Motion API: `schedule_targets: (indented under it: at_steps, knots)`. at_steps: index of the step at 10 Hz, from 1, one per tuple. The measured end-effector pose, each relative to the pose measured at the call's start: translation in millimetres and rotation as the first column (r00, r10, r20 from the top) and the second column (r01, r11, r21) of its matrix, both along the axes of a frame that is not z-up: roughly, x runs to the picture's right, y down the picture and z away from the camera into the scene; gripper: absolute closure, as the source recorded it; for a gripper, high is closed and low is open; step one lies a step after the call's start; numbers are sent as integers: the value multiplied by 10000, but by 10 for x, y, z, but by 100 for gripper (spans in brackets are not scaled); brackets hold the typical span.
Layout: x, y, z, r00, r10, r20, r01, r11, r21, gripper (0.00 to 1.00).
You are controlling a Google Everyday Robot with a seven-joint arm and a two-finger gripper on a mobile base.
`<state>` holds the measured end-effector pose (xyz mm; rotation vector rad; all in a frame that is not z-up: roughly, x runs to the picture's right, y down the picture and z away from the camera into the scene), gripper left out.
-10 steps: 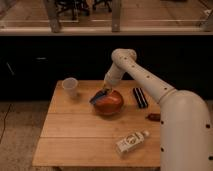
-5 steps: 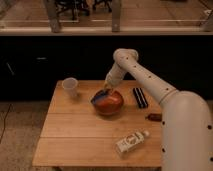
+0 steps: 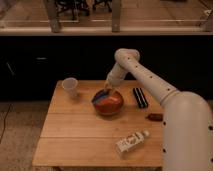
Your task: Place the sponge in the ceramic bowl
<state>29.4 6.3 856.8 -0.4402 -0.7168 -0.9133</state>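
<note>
Saw gripper [image 3: 107, 88] at sponge [image 3: 101, 95] on bowl's [image 3: 110, 111] far-left rim; couldn't tell its grip. Needed centring over bowl before any release.

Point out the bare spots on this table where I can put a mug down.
Widest bare patch: the table's front-left, in front of the white cup and ceramic bowl, left of the lying bottle. Crowded at the back: the hand hangs over the sponge at the bowl's left rim, black bar just right of it.
</note>
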Motion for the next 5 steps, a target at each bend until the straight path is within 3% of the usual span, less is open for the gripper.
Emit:
schedule_targets:
  at_steps: [5]
  knots:
    - [43, -2, -13, 10000, 55, 28, -55, 10000, -50, 98]
